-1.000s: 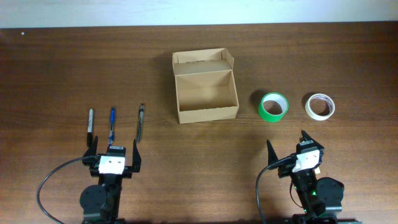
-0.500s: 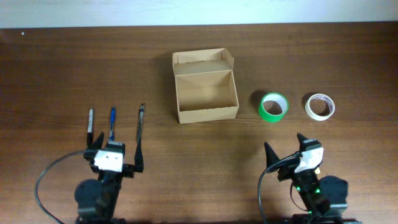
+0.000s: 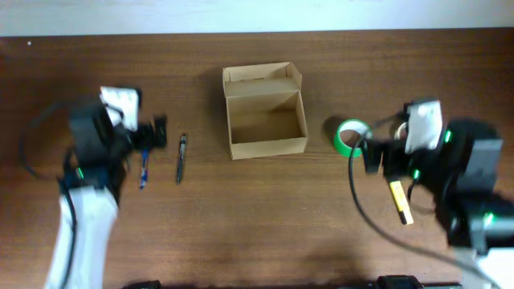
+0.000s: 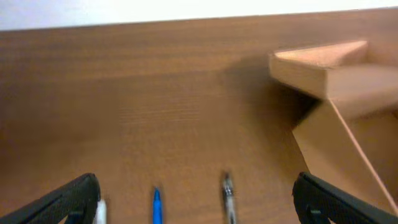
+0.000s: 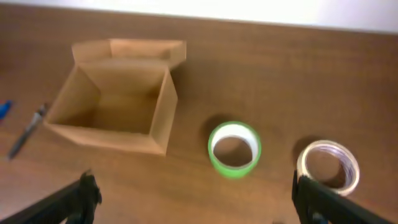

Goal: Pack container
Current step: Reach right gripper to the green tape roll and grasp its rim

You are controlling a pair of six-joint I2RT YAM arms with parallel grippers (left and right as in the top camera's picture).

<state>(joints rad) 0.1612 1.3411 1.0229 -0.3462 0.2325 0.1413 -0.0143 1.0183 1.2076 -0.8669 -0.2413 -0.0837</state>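
Note:
The container (image 3: 265,112) is an open tan cardboard box at the table's middle back, its lid flap folded back; it looks empty. It also shows in the left wrist view (image 4: 348,112) and the right wrist view (image 5: 118,99). My left gripper (image 3: 136,132) hangs open and empty above the pens (image 4: 199,205). My right gripper (image 3: 397,156) is open and empty (image 5: 202,205), raised above the table just short of the tape rolls. A green tape roll (image 3: 349,136) lies right of the box (image 5: 234,148).
A blue pen (image 3: 143,168) and a dark pen (image 3: 181,158) lie left of the box; both show in the left wrist view, blue (image 4: 156,205), dark (image 4: 228,196), beside a white marker tip (image 4: 99,211). A whitish tape roll (image 5: 328,167) lies right of the green one, hidden overhead by my right arm.
Both arms have lifted from the front edge and swung toward the back, the left over the pens, the right over the tape rolls. Both grippers stay open. Nothing on the table moved.

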